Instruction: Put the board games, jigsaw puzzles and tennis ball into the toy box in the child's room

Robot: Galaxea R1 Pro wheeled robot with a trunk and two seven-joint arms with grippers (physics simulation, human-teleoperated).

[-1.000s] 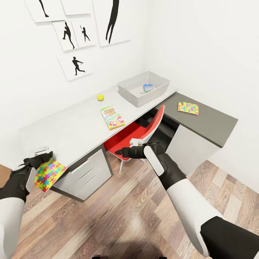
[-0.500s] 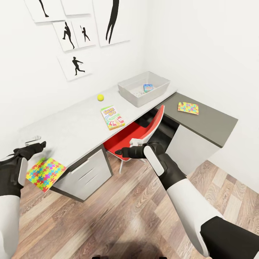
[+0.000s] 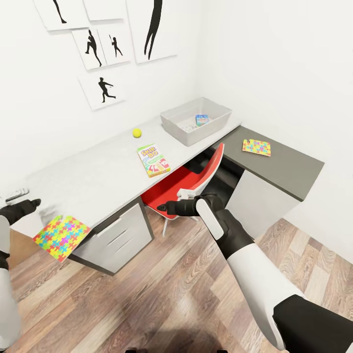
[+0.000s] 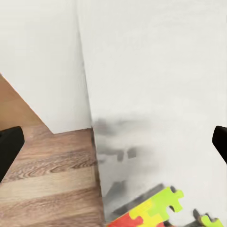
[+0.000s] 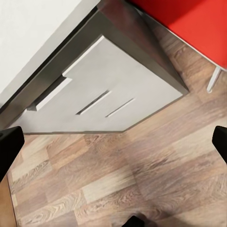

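One jigsaw puzzle lies flat on the near left corner of the table, partly over the edge. My left gripper hangs open to the left of it, apart from it and holding nothing. The Skip-Bo board game and the tennis ball rest mid-table. At the far end stands the toy box with the small blue board game inside. A second jigsaw puzzle sits on the lower dark-grey section. My right gripper is open and empty, level with the red chair.
A red chair is pushed under the table beside a grey drawer unit. Silhouette pictures hang on the white wall behind. Wooden floor spreads out in front of the table.
My left gripper let go of the jigsaw puzzle and drew back to the left. The puzzle now lies flat on the table corner. The right arm has not moved.
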